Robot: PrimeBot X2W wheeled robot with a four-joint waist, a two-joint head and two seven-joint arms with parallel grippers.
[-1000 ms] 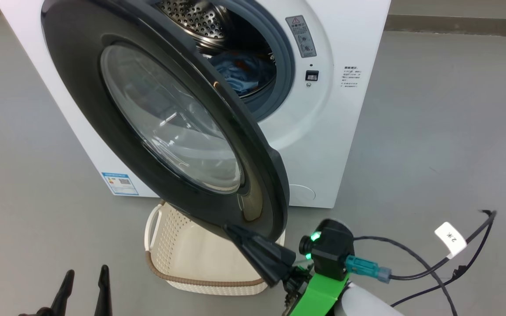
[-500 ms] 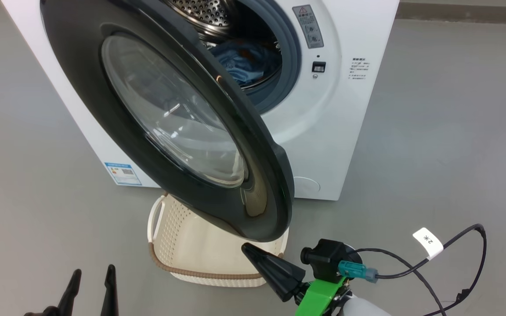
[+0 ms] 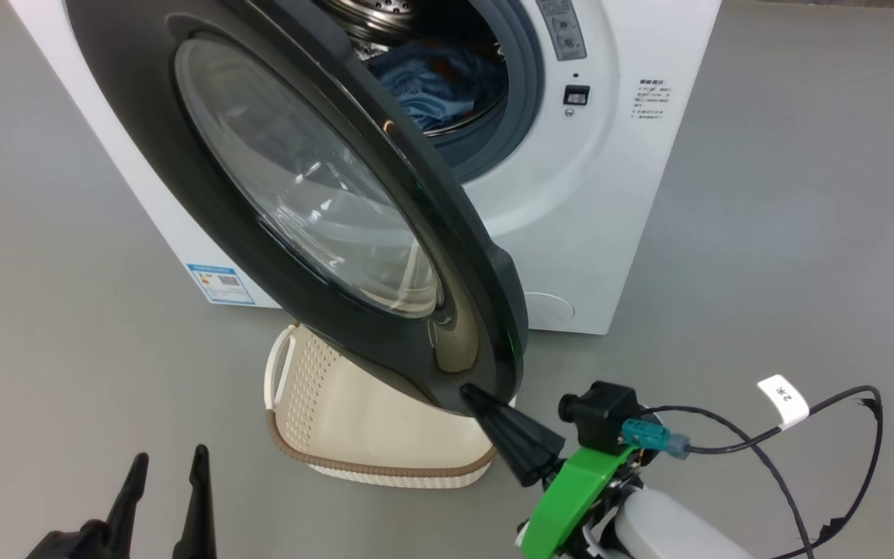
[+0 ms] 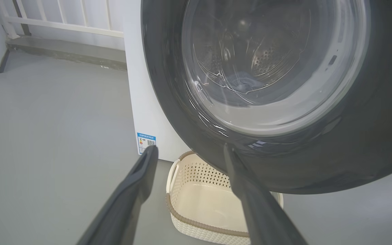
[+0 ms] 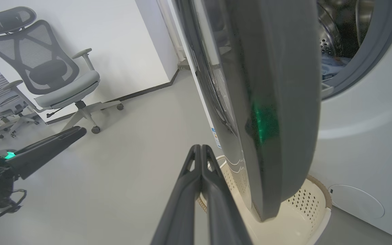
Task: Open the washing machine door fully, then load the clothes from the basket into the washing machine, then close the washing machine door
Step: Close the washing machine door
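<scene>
The white washing machine [image 3: 618,194] stands with its door [image 3: 144,116] swung about halfway out, black rim and glass bowl towards me. Light blue clothes [image 3: 439,85] lie inside the steel drum. Under the door's lower edge, the cream basket [image 3: 354,427] sits on the floor with nothing in it. My right gripper [image 3: 469,392] is shut, its tip at the bottom of the door's rim on the outer side; whether it touches I cannot tell. In the right wrist view the shut fingers [image 5: 199,170] point up beside the door's edge [image 5: 277,102]. My left gripper [image 3: 168,481] hangs open at the lower left, apart from everything.
Grey floor surrounds the machine. A black cable with a white tag [image 3: 781,400] loops from my right wrist. In the right wrist view an office chair [image 5: 46,68] stands by a white wall, well away. A white railing [image 4: 63,20] runs behind the machine.
The head camera has shifted, sliding the machine up the picture. My shut right gripper is lower now, at the door's lower rim, nearer its free edge. The door's angle looks unchanged.
</scene>
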